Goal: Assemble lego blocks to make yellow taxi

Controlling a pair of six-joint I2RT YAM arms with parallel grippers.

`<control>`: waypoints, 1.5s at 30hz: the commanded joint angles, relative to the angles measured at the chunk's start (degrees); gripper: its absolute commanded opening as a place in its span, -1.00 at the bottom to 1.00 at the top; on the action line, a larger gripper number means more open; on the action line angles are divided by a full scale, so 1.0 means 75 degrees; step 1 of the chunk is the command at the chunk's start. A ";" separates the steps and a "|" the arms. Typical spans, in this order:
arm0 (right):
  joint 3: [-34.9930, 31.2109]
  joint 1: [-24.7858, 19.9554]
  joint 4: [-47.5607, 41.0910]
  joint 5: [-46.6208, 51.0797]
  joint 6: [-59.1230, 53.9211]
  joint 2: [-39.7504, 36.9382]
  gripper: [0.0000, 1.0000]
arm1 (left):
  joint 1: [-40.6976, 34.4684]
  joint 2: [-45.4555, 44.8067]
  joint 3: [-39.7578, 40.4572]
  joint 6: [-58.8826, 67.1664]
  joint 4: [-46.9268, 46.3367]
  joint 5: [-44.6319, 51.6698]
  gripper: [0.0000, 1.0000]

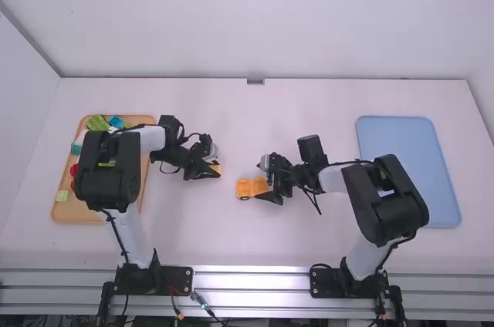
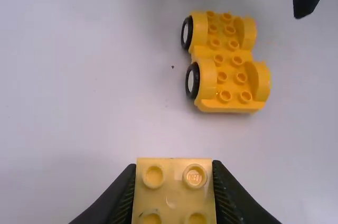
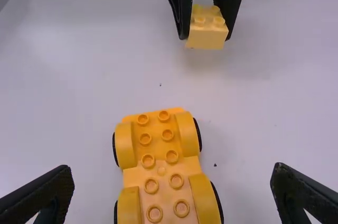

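Left of the table's middle, my left gripper [image 1: 213, 169] is above the table with a yellow block [image 1: 216, 167] in it. In the left wrist view the left gripper [image 2: 174, 192] is shut on the yellow block [image 2: 173, 195], studs showing. The orange-yellow car base [image 1: 248, 187] stands on the table between the two grippers; its studded top and black wheels show in the left wrist view [image 2: 224, 65]. My right gripper [image 1: 264, 181] is at the base's right end. In the right wrist view the right gripper [image 3: 173, 182] is open, its fingers on either side of the car base [image 3: 161, 168], apart from it.
At the far left a wooden tray [image 1: 76, 210] holds several coloured blocks, partly behind the left arm. A blue tray [image 1: 409, 165] lies on the right side of the table, with the right arm over its near-left part.
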 commanded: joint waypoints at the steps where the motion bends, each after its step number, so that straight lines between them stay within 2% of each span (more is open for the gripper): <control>1: -0.0125 0.0064 -0.0012 -0.0044 -0.0067 0.0017 0.98 | 0.0020 -0.0452 -0.0154 0.0076 0.0047 0.0408 -0.48; 5: -0.0248 0.0044 0.0096 -0.0012 -0.0172 0.0017 0.98 | -0.0125 -0.0871 -0.0504 -0.0236 0.0452 0.0428 -0.49; 9: -0.0382 0.0047 0.0114 0.0017 -0.0463 0.0017 0.98 | -0.0516 -0.1378 -0.1142 -0.1014 0.1606 0.0323 -0.56; 11: -0.0411 0.0047 0.0093 0.0128 -0.0647 0.0017 0.98 | -0.0871 -0.1507 -0.1434 -0.2005 0.2454 -0.0096 -0.70; 15: -0.0358 0.0047 0.0137 0.0128 -0.0956 0.0017 0.98 | -0.1475 -0.1527 -0.1641 -0.2882 0.3098 -0.0606 -0.81; 21: -0.0350 0.0047 0.0227 0.0052 -0.1169 0.0119 0.98 | -0.1900 -0.1577 -0.1667 -0.2926 0.3179 -0.0749 -0.80; 25: -0.0140 0.0047 0.0918 -0.0323 -0.0737 0.0860 0.98 | -0.1932 -0.1862 -0.1769 -0.3628 0.3416 -0.1093 -0.84; 29: 0.0096 0.0047 0.0871 -0.0440 -0.0807 0.1227 0.97 | -0.1918 -0.2066 -0.1985 -0.3652 0.3532 -0.1058 -0.84; 41: 0.0731 0.0373 0.0851 -0.0536 -0.0796 0.2031 1.00 | -0.1970 -0.2422 -0.2646 -0.4418 0.4625 -0.1142 -0.65; 45: 0.0755 0.0393 0.0825 -0.0391 -0.0781 0.2031 0.80 | -0.1996 -0.2422 -0.2658 -0.4555 0.4680 -0.1122 -0.63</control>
